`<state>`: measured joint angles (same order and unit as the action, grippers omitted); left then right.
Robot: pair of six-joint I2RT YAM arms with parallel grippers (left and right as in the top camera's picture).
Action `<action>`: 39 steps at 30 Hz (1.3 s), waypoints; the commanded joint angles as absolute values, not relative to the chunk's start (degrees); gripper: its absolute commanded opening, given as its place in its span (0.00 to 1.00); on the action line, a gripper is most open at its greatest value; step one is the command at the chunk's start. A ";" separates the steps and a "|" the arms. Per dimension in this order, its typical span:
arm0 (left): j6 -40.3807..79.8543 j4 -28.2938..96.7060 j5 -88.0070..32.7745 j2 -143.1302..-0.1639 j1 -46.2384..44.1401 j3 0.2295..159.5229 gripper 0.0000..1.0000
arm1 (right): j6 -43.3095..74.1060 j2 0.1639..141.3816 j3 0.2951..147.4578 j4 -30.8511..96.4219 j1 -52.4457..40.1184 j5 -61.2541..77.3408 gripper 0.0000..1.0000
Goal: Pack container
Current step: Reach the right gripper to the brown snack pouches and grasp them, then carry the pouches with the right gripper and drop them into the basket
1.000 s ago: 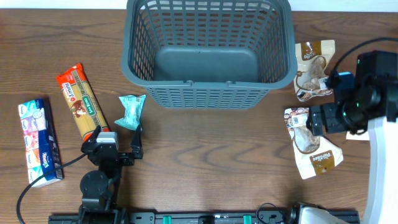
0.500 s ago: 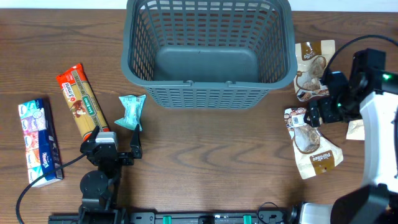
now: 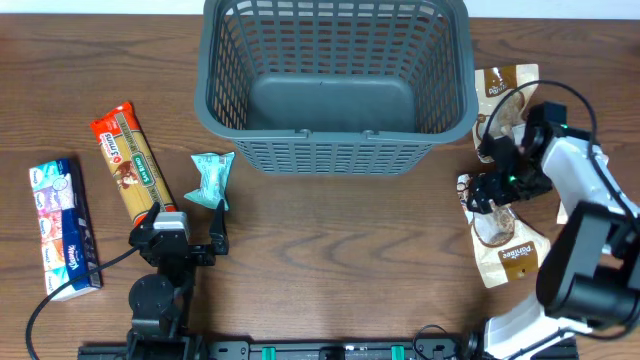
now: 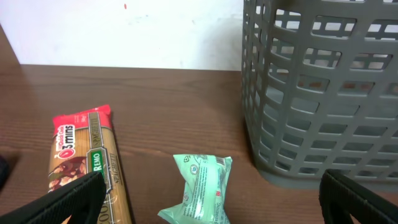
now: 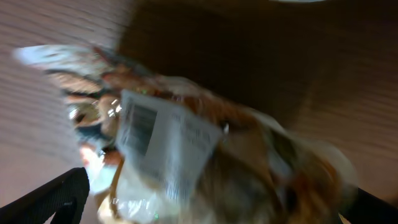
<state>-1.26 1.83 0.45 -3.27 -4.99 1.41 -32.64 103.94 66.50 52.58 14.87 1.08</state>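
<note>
Low and left of centre in the overhead frame, the left fingers [image 3: 188, 228] are spread and hold nothing. A small teal plastic-wrapped packet [image 3: 212, 180] lies just beyond them on the brown wooden bench [image 3: 330, 260]. At the right edge, the right fingers [image 3: 488, 190] are over a brown-and-white foil pouch [image 3: 510, 255]. The blurred wrist view shows them splayed either side of it, not clamped. The large dark grey slatted plastic basket [image 3: 335, 150] sits top centre with nothing inside. This looks like the first pick: next, settle onto the pouch, close, then lift it clear of the basket's rim.
</note>
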 commanded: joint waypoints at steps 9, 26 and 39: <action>-0.73 3.66 2.22 -3.27 -5.17 0.27 0.98 | -32.82 109.32 66.08 48.60 15.46 2.66 0.55; -0.73 3.88 2.22 -3.27 -5.17 0.27 0.99 | -19.64 108.79 75.11 52.25 15.38 3.73 0.01; -0.73 3.88 2.20 -3.27 -5.17 0.27 0.99 | -10.09 104.92 111.66 68.36 15.33 3.68 0.01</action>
<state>-1.26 1.91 0.45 -3.27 -4.99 1.41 -15.00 108.03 104.97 68.07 14.94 3.66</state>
